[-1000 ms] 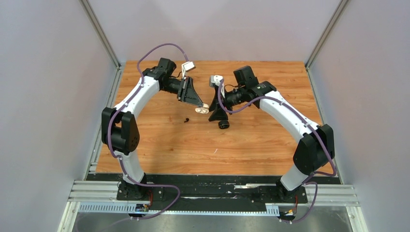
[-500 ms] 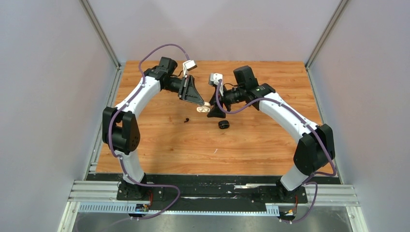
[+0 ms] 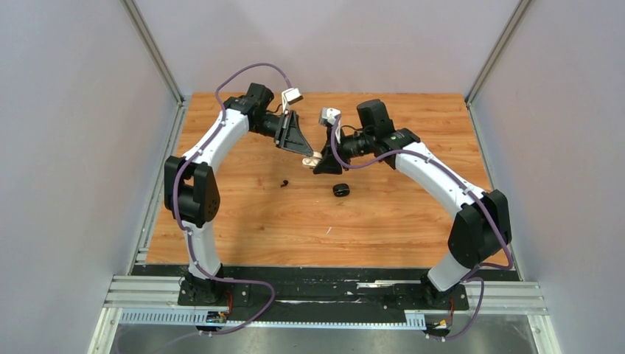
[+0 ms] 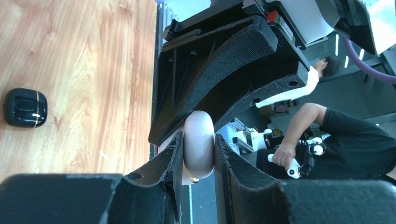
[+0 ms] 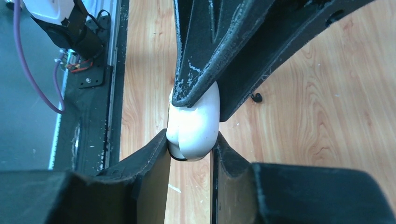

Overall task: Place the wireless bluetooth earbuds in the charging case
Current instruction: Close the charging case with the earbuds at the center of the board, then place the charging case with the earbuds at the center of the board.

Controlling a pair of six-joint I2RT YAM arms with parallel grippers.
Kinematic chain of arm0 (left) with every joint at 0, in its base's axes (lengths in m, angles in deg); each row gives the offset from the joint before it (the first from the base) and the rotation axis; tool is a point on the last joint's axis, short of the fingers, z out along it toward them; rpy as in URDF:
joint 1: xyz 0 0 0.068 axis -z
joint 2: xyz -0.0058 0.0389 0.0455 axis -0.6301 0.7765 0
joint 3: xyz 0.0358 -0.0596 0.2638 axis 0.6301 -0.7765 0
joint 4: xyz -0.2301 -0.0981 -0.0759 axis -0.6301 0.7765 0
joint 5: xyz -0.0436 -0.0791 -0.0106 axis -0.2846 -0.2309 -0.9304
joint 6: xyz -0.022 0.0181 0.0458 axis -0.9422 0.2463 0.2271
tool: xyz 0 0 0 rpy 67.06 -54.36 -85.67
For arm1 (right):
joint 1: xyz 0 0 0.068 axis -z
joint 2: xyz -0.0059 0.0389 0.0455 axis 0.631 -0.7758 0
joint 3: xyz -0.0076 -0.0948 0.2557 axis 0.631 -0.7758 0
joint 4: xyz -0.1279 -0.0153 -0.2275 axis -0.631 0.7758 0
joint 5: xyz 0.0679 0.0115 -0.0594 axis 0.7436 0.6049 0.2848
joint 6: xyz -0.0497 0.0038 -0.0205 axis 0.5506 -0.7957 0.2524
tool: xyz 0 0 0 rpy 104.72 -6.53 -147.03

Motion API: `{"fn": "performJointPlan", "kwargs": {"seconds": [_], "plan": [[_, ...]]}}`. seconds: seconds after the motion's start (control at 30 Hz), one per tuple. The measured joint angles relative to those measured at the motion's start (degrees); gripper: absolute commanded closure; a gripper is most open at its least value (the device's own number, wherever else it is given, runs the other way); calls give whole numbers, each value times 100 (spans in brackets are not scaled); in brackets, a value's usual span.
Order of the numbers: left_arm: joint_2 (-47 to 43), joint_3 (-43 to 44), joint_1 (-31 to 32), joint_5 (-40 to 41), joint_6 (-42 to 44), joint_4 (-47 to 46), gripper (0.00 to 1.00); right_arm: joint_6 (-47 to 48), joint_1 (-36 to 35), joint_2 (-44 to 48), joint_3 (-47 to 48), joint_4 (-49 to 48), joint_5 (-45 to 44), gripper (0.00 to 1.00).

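One black earbud (image 3: 284,183) lies on the table (image 3: 413,214), left of the middle and apart from everything else. In the right wrist view it shows as a small dark speck (image 5: 255,98) on the wood behind the arms' meeting point.

The white case (image 3: 313,160) is off the table, held in the air between the two arms, above and to the right of the earbud. Both arms have hold of it. The left fingers (image 3: 304,151) come in from the upper left and are closed on it, one pad pressed to each flat side, as the left wrist view shows (image 4: 199,144). The right fingers (image 3: 322,165) come in from the right and pinch the same case (image 5: 194,123) at its other end. The two sets of fingers meet nearly tip to tip. Whether the case's lid is up or down cannot be told.

A black case (image 3: 340,189) sits closed on the table just in front of the held one and to the right of the earbud. A thin gold line runs across it (image 4: 25,107).
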Motion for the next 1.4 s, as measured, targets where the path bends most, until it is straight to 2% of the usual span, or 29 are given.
{"fn": "performJointPlan", "kwargs": {"seconds": [0.03,0.17,0.27,0.33,0.43,0.63,0.7,0.9,1.0,1.13,1.2,1.4], "plan": [[0,17,4,28,24,17,100,-105,28,-2,0,-4,7,87],[-15,68,4,295,195,15,81,-741,210,-179,48,-20,262,87],[-184,-149,11,739,214,-487,68,-1360,461,-531,170,-120,673,86],[-498,-592,11,1075,146,-1027,62,-1729,588,-699,205,-256,909,86],[-992,-1196,37,1478,-17,-1727,56,-2302,697,-892,254,-407,1235,87],[-1447,-1425,98,2009,-50,-2232,47,-2916,887,-1215,295,-557,1427,96],[-1565,-1495,155,2393,-90,-2310,38,-2983,955,-1338,293,-557,1351,100],[-1786,-1547,203,3875,-168,-2293,28,-2898,1427,-1488,-177,-448,520,100],[-1797,-1558,203,4345,-275,-2116,23,-2675,1858,-1497,-549,-240,-114,100],[-1797,-1799,199,4769,-551,-1943,11,-2218,2277,-1521,-863,92,-918,100],[-1797,-1982,199,4885,-699,-1904,4,-2020,2350,-1521,-1012,188,-1224,95],[-1759,-2081,199,4988,-960,-1639,6,-1416,2330,-1405,-1447,271,-1572,68]]}}
